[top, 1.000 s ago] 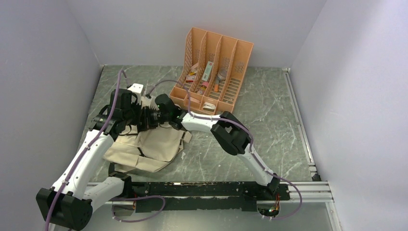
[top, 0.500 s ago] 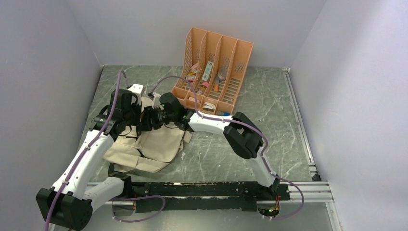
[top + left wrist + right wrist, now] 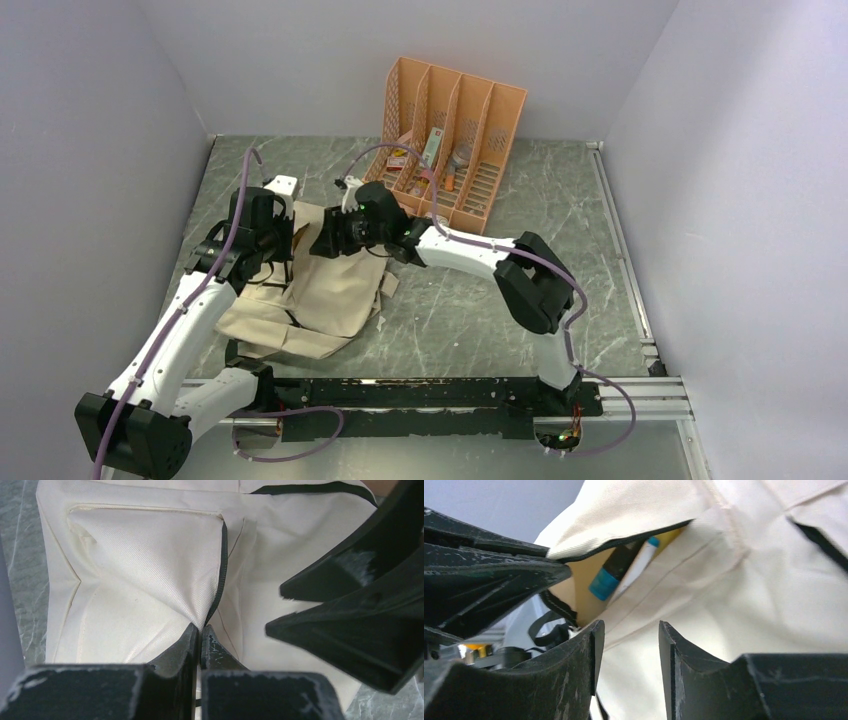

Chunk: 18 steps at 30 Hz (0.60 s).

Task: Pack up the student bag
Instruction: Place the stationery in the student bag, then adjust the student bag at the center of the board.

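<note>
As fabric covers them, pocket items [image 3: 621,571]: perhaps pens.
Left end effector [image 3: 200,629]: clamped on student bag [image 3: 140,565].
Right end effector [image 3: 630,628]: apart.

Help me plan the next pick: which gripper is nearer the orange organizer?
Right. The right gripper hangs over the student bag left of the organizer; the left gripper pinches the bag farther left.

From above, my left claw [image 3: 285,240] has its tips hidden under its own wrist, and both arms cover the far end of the student bag [image 3: 330,295]. In the right wrist view the pens [image 3: 616,572] in the bag's pocket show only their ends. The rest is inside the fabric, and the bag runs past the frame. I can't name what's in the orange organizer [image 3: 480,110]; it's too small.
</note>
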Motion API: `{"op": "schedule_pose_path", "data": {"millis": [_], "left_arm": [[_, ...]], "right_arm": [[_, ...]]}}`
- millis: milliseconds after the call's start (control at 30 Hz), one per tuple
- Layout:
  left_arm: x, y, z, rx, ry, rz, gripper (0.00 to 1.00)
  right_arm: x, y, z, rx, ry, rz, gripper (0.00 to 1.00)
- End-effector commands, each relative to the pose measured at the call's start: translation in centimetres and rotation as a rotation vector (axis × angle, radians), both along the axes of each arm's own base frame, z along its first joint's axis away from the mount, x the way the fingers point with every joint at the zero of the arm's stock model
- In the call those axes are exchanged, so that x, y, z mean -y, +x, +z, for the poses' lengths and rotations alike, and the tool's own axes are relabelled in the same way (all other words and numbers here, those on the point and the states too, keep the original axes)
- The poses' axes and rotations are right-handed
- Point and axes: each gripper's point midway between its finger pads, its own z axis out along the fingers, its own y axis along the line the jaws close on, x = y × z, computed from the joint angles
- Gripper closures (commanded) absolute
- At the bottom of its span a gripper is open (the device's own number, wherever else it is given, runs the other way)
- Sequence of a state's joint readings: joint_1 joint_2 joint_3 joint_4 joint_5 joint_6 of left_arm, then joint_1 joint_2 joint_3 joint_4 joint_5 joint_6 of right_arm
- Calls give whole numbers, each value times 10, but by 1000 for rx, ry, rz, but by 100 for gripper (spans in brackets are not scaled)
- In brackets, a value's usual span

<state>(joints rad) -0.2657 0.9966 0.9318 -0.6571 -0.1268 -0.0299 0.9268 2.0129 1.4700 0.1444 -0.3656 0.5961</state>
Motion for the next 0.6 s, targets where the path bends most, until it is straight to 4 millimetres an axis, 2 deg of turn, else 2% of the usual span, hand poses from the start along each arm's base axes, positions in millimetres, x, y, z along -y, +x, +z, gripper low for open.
{"op": "schedule_pose_path", "data": {"millis": [0,167,300,433,567], "left_arm": [[3,6,11,54,-25,18,95],[-3,6,12,71,-10,47,95],[-4,7,5,49,-3,61,95],[-9,8,-3,23,15,95,95],[-15,8,-6,12,37,134,95]], "right_arm": [[28,19,3,79,-65,-89,52],[63,35,-10,151,-204,-210,47],[97,43,-14,196,-318,-317,41],[129,42,-13,215,-385,-413,33],[157,35,-20,191,-432,-485,25]]}}
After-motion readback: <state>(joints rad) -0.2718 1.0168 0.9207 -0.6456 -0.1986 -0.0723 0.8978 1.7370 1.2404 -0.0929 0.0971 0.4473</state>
